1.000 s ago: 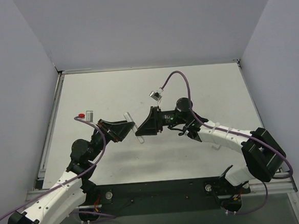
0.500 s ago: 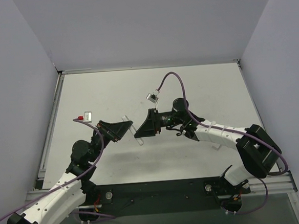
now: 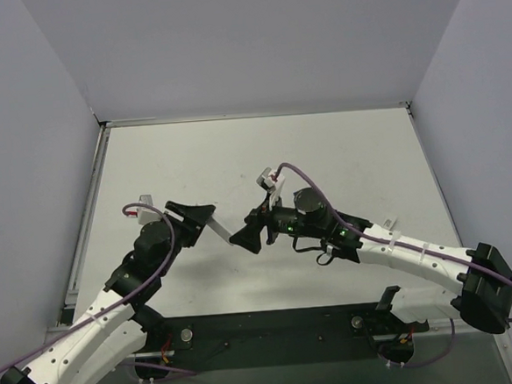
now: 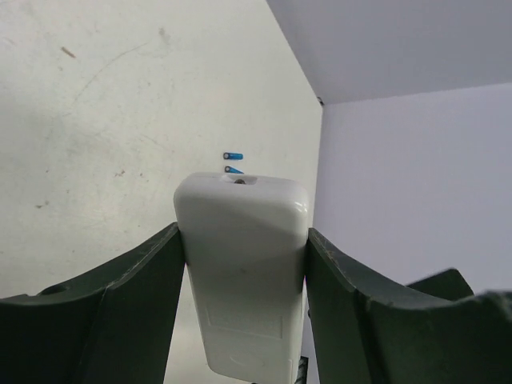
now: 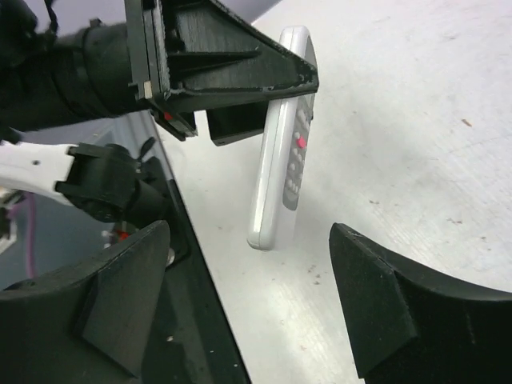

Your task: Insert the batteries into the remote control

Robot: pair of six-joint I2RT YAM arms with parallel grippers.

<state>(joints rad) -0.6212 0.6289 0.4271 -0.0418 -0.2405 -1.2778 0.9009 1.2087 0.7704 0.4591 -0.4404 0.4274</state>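
The remote [image 4: 244, 272] is pinched across its width by the left pincer [image 3: 201, 217] and held tilted over the middle of the counter [image 3: 350, 150]. The left wrist view shows its plain white back, while the right wrist view shows its edge and a strip of grey buttons with one red one. Its near end is cut off by the bottom of the left wrist view, and from above only a thin white sliver of it shows between the two arms. Whether its free end clears the counter is hard to judge. The right pincer [image 3: 246, 237] faces that free end with its fingers spread wide, touching nothing. Two batteries [image 4: 233, 156] lie on the counter beyond the remote, close together; they are tiny, the nearer one partly hidden by the remote's top edge, and they cannot be made out from above. The counter is off-white, scuffed and speckled, with a dark strip at its near edge, and plain pale grey walls [image 3: 246, 43] close it in on three sides
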